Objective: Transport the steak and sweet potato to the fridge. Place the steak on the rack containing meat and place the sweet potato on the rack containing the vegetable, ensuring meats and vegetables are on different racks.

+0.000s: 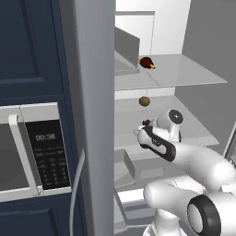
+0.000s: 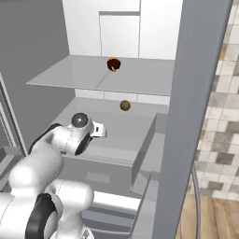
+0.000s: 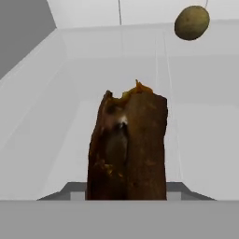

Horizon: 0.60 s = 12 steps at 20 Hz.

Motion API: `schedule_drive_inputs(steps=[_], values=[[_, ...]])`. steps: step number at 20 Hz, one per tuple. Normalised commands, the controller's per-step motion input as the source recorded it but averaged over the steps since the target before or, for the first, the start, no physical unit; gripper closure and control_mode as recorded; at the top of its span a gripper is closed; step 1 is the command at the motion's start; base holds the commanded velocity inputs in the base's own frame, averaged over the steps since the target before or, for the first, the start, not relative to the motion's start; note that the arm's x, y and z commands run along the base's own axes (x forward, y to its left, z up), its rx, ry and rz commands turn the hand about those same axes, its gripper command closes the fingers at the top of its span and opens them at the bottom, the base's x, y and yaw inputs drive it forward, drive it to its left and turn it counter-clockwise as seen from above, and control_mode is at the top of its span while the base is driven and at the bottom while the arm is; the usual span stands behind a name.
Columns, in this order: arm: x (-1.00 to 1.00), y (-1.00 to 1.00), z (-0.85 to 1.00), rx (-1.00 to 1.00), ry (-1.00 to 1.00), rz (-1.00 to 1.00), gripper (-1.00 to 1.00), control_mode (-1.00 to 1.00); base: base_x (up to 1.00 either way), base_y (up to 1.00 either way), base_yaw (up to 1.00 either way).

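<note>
The fridge [image 1: 92, 92] stands open. My gripper [image 1: 144, 129] is shut on the sweet potato [image 3: 127, 149], a dull brown lumpy piece with an orange tip, held just over the front of the lower rack [image 1: 193, 129]. The vegetable [image 1: 144, 101], an olive-green ball, lies farther back on that same rack [image 2: 135, 126] and also appears in the hand view [image 3: 192, 22]. On the upper rack [image 1: 184, 73] lies the dark red meat [image 1: 145, 61], with the orange-pink steak right beside it. The sweet potato hides my fingertips in the hand view.
A microwave [image 1: 27, 147] is set in dark blue cabinets left of the fridge. The fridge's grey side wall [image 2: 196, 116] stands close to the arm. Drawer fronts [image 2: 100, 177] sit below the lower rack. Tiled wall and wood floor [image 2: 219, 214] lie at the right.
</note>
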Motion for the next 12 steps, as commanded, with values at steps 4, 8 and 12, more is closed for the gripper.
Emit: schedule_drive_inputs(steps=[4,8,12], values=[[0.41,0.0,-0.39,0.0,0.0,0.0,1.0,-1.0,0.0,0.0,0.0],[0.45,0.0,-0.41,0.0,0.0,0.0,1.0,-1.0,0.0,0.0,0.0],[0.45,0.0,-0.38,0.0,0.0,0.0,1.0,-1.0,0.0,0.0,0.0]])
